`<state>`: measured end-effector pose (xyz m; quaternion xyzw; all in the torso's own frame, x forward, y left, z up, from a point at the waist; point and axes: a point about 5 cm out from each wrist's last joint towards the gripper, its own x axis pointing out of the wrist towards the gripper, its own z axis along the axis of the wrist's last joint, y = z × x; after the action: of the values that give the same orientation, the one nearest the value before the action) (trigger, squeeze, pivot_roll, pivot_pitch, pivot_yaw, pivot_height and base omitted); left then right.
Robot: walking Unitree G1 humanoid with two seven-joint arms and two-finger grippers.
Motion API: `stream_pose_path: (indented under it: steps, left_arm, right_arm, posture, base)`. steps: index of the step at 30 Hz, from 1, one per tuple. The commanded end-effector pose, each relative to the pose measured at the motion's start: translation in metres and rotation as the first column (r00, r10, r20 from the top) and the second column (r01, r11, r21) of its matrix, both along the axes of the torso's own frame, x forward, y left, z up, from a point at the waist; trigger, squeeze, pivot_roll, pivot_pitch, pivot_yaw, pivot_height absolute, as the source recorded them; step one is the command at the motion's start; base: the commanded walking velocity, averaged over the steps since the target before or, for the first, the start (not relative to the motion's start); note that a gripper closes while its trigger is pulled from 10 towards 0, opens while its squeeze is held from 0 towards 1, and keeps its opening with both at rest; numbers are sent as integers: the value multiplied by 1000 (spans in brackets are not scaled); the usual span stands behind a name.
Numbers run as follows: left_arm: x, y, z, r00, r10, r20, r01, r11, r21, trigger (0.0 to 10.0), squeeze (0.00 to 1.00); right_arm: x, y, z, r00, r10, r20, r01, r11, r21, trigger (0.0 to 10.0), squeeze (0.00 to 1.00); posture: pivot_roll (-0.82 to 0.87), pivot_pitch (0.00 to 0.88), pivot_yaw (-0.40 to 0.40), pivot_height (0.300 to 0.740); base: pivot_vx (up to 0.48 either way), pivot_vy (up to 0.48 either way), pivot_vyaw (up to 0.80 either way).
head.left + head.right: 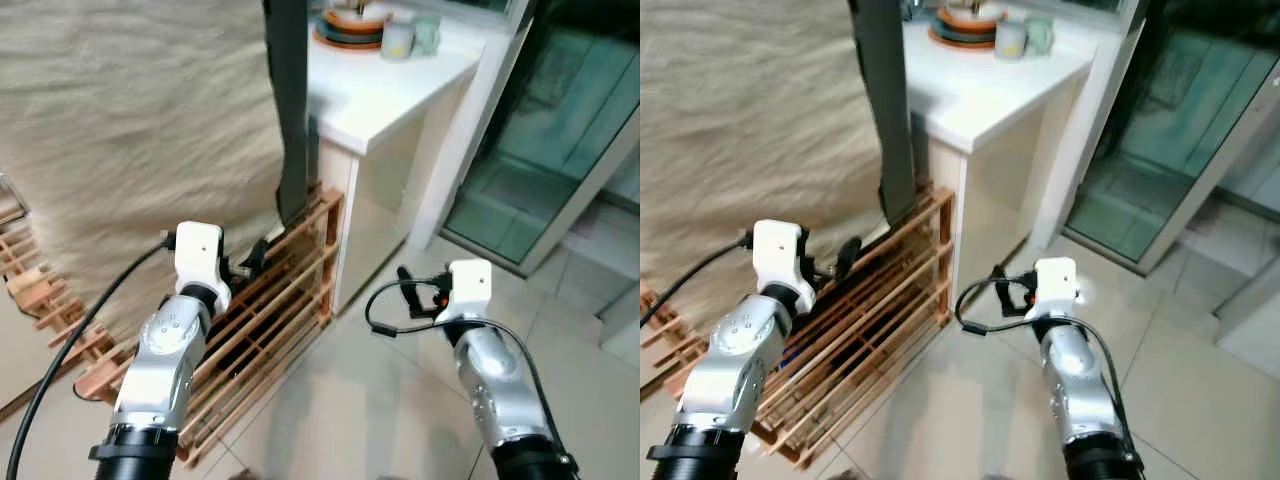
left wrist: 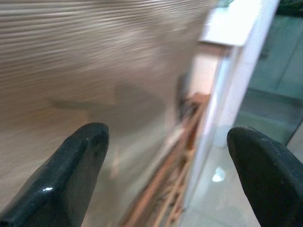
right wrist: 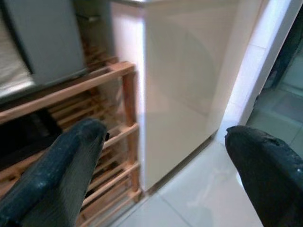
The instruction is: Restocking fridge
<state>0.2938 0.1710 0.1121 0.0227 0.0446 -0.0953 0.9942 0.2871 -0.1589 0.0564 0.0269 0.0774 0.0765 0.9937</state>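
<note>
The fridge is visible; left gripper (image 2: 165, 165) and right gripper (image 3: 165, 161) gape wide, empty, near the wooden rack (image 1: 270, 310).

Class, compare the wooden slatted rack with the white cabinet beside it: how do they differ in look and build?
The wooden rack is open, built of orange-brown slats with gaps you can see through; the white cabinet has solid, smooth, pale panels. The rack stands lower, its top well below the cabinet's top. The cabinet's top carries stacked dishes and cups; the fridge stands on the rack. Both stand side by side on the tiled floor.
</note>
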Motion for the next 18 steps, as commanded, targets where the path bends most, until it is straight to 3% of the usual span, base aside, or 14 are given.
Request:
stream_pose_path:
  steps: [1,7,10,14,15,18]
  left_arm:
    - [0,-1,2,1000,-11,13,11,1000,-11,10000,0]
    - [-1,-2,1,999,-30,16,31,999,-38,10000,0]
    - [-16,3,-10,998,-70,6,70,997,-34,10000,0]
    - [-39,21,-29,999,-6,-47,3,998,-67,10000,0]
    - [-42,21,-28,999,18,-45,-22,994,-107,10000,0]
    - [-38,15,-24,1000,5,-19,-7,994,-106,10000,0]
  right_arm:
    - [3,1,5,1000,2,23,-2,1000,-4,10000,180]
    - [2,1,5,1000,2,28,-1,1000,-10,10000,180]
    - [2,1,8,999,1,47,-1,1000,-2,10000,184]
    - [-5,1,7,999,8,53,-8,1000,-5,10000,184]
    - [-6,1,4,999,10,44,-9,1000,-4,10000,192]
    - [-6,4,3,999,28,41,-27,1000,-7,10000,196]
  posture:
    - [-116,0,-1,740]
    - [-117,0,-2,740]
    - [-120,0,3,740]
    - [-117,0,-2,740]
    - [-110,0,-7,740]
    - [-104,0,-13,740]
  base:
    - [0,0,0]
    - [0,0,0]
    - [0,0,0]
    - [0,0,0]
    - [0,0,0]
    - [0,0,254]
